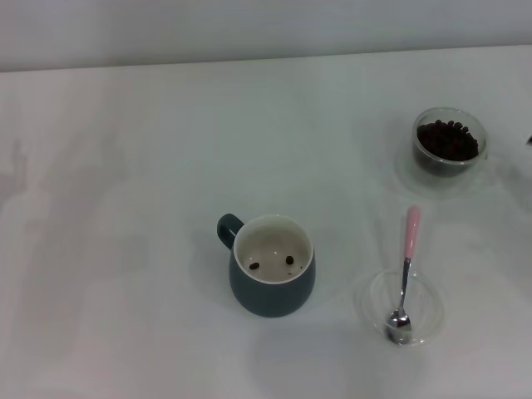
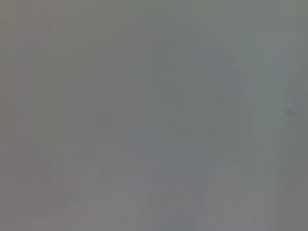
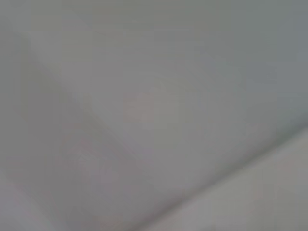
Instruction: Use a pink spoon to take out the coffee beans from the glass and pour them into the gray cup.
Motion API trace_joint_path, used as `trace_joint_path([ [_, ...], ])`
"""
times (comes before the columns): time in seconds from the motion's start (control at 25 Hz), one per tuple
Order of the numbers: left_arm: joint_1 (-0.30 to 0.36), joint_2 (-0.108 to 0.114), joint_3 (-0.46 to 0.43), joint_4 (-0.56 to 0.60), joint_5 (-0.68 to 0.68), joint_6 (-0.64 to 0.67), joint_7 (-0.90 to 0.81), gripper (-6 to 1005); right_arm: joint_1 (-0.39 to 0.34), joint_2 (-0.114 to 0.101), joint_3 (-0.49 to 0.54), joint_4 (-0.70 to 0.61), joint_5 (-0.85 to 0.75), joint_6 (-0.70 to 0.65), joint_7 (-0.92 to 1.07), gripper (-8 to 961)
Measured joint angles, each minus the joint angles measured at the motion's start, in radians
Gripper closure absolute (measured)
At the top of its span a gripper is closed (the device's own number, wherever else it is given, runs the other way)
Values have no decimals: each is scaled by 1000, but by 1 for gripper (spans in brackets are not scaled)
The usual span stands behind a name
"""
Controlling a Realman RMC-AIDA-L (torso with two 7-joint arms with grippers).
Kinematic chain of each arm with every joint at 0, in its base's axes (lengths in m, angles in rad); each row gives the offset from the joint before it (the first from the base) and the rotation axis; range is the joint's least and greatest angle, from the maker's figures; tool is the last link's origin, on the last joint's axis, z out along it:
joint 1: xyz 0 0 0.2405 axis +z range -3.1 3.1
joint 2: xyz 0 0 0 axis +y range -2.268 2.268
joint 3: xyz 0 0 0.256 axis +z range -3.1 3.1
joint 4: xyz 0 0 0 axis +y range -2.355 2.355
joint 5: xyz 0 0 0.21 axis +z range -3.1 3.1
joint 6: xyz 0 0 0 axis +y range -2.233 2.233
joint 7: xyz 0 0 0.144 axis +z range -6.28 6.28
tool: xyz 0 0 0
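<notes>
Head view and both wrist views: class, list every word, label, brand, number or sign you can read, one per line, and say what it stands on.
None: no text can be read anywhere.
Gray cup: plain glaze, no print.
Pink spoon: no marking shows.
Glass of coffee beans: clear, unlabelled.
Saucer and table: bare.
Wrist views: only a blank surface.

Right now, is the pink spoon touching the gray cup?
Apart. The head view shows the pink spoon lying with its bowl on a clear glass saucer, with bare white table between it and the gray cup.
</notes>
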Motion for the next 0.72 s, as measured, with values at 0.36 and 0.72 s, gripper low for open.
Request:
trace_joint_path([
  [0.36, 9, -7, -17, 0, -1, -7, 1, 560, 43, 25, 202, 7, 48, -93, -297, 721],
  [0.72, 10, -12, -43, -1, 0, -10, 1, 558, 60, 52, 206, 45, 225, -201, -660, 721],
])
